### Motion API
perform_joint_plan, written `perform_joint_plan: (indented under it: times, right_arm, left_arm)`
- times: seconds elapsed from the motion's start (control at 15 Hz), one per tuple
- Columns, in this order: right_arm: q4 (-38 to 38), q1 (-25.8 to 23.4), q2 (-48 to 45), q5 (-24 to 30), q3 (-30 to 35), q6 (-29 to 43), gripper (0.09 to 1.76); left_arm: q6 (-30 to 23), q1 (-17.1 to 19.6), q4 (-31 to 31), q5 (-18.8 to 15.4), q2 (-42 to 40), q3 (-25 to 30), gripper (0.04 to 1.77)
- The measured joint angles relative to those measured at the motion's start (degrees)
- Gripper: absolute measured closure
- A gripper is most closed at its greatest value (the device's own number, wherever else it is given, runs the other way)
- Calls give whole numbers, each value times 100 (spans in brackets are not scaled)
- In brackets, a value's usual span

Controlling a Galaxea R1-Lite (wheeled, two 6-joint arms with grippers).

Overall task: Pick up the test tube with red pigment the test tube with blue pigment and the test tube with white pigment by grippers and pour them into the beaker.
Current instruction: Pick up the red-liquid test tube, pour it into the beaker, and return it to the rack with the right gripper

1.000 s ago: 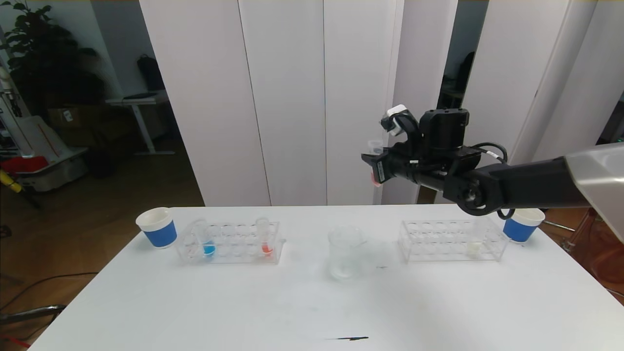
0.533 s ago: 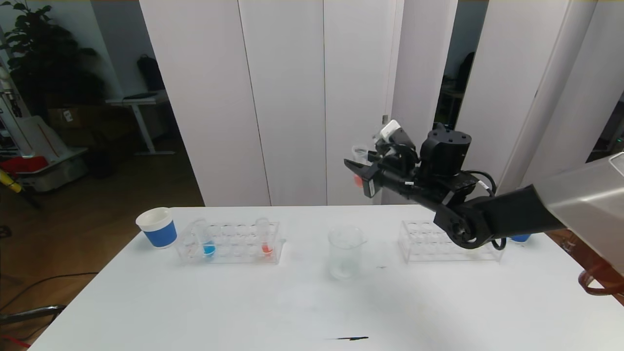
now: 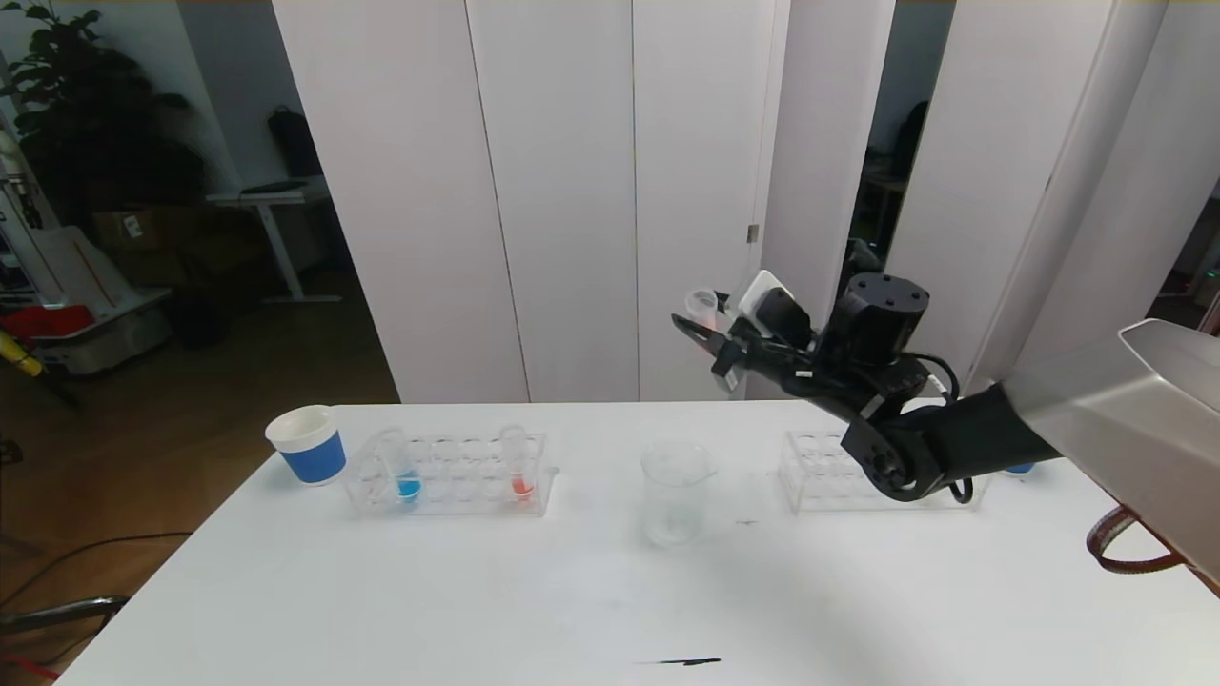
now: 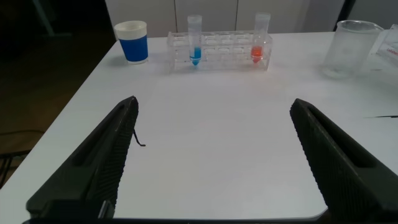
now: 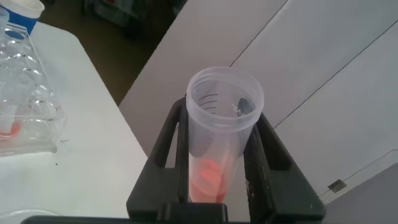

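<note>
Up above the tabletop point(image 3: 591, 591), the right claw point(image 3: 710, 338) is pinching a tube with red liquid point(image 5: 219, 134) between its two black fingers point(image 5: 166, 146), holding it in the air over and slightly behind the beaker point(image 3: 675, 492). In the right wrist view the tube's open mouth is facing the camera and the red liquid is sitting low inside it, between the fingers. The beaker is standing upright near the middle of the tabletop, clear, with its pouring lip toward the robot's right.

Over on the robot's left, a clear rack point(image 3: 448, 474) is holding the tube with blue liquid point(image 3: 407, 467) near its left end and another red tube point(image 3: 519, 465) near its right end, both standing upright. A blue-and-white paper cup point(image 3: 308, 444) is sitting just beside that rack, on its outer side. A second clear rack point(image 3: 824, 472) is lying on the robot's right, partly hidden behind the right arm; the tube with white liquid is not showing from behind that arm. A small dark mark point(image 3: 679, 660) is lying on the tabletop's near edge.

The left claw point(image 4: 211, 162) is hanging low over the near left part of the tabletop with its fingers spread wide and nothing between them.
</note>
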Motion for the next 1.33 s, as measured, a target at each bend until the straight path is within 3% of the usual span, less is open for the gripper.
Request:
perform_joint_plan:
  times: [0.67,1.33]
  right_arm:
    - [11,-144,188,1165,152,-2181,127]
    - [46,-234,330,1458,141,-4036,127]
  left_arm:
    - [0,2,0,0,0,0,7]
    - [-2,2,0,0,0,0,7]
